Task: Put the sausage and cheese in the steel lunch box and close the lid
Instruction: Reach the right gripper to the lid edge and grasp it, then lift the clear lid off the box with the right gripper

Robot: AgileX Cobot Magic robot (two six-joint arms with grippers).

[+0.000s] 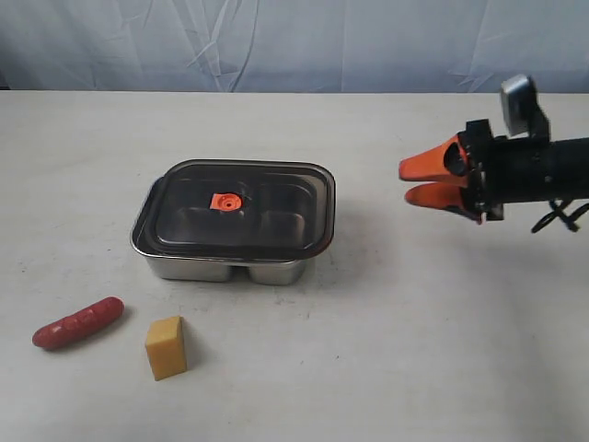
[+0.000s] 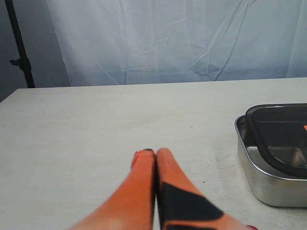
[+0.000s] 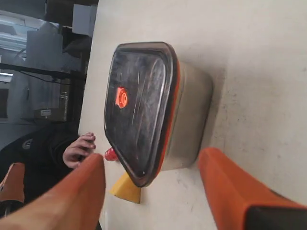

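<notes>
Facing steel lunch box (image 1: 221, 269), right hand (image 1: 405, 181) well apart

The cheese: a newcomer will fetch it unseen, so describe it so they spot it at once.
Find the steel lunch box, dark lid on top, on the table. Nearer the camera in the exterior view, off the box's left end, two small items sit apart. The cheese is the yellow-orange block on the right; the sausage beside it is a red-pink rod.
</notes>
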